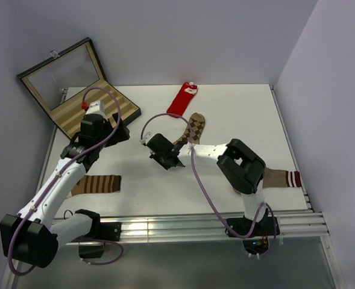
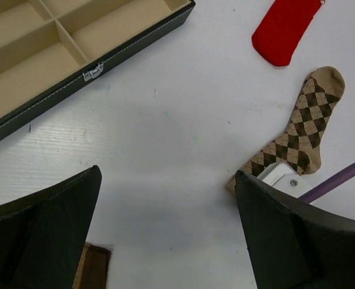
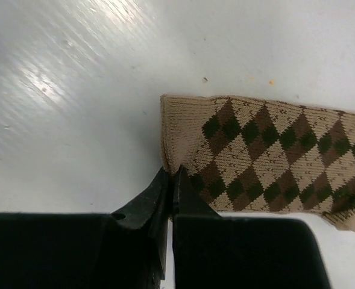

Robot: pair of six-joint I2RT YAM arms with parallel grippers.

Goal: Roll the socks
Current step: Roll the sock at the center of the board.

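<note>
At the far left of the bench (image 1: 237, 114) you have the open case (image 1: 72, 114), its lid propped up behind it. The tan-lined compartments you can see from overhead and from the left wrist show only their lining. The red sock (image 1: 182, 99) lies flat at the far edge near the middle. The argyle sock (image 1: 195, 126) lies just on the near side of it, toe pointing far, the two close but apart. The left jaws, on your left arm (image 1: 56, 180), stand spread wide above bare bench between the case and the argyle sock, gripping nothing. Your right arm (image 1: 240, 162) reaches left to the near end of the argyle sock, and the right jaws are pressed together, tips touching the edge of the plain tan cuff at its corner. You cannot tell whether fabric is caught between them. A striped sock (image 1: 99, 183) lies near left under the left arm, and a tan-brown sock (image 1: 282, 177) near right beside the right arm
</note>
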